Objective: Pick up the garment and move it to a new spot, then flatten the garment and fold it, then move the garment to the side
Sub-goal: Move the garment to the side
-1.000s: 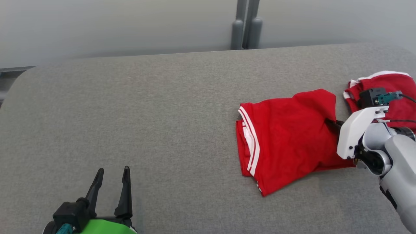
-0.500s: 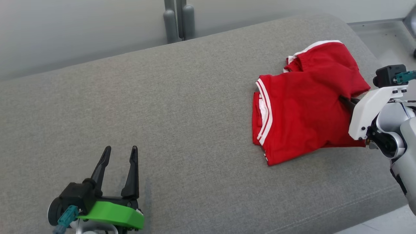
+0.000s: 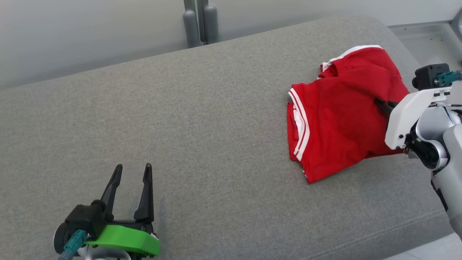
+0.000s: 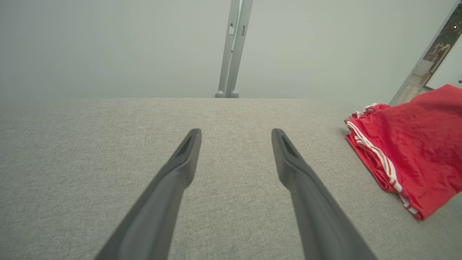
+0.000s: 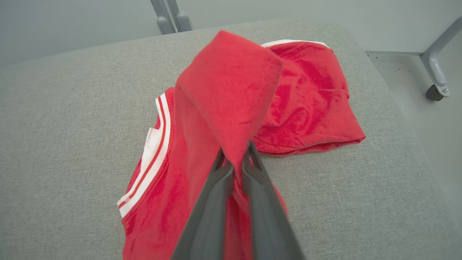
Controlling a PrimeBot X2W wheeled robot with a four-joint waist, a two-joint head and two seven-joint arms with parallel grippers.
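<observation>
The garment [image 3: 339, 119] is red with white stripes along one edge and is folded and held up over the right part of the grey padded surface [image 3: 198, 126]. My right gripper [image 3: 383, 105] is shut on a fold of it, and that fold stands lifted above the rest of the cloth. In the right wrist view the red garment [image 5: 231, 97] rises in a peak from between the closed fingers [image 5: 216, 180]. My left gripper [image 3: 131, 172] is open over bare fabric at the lower left, far from the cloth. The left wrist view has the garment [image 4: 415, 151] at its right edge.
A grey post [image 3: 200, 21] stands behind the surface's far edge. The surface's right end drops to the floor, where a metal leg with a caster [image 5: 435, 90] stands. Wide bare fabric lies between the two grippers.
The head camera has turned, shifting the whole picture. The right gripper has kept its grip on the garment and pulled it a little to the right; in the head view it now overlaps another folded red garment behind it.
</observation>
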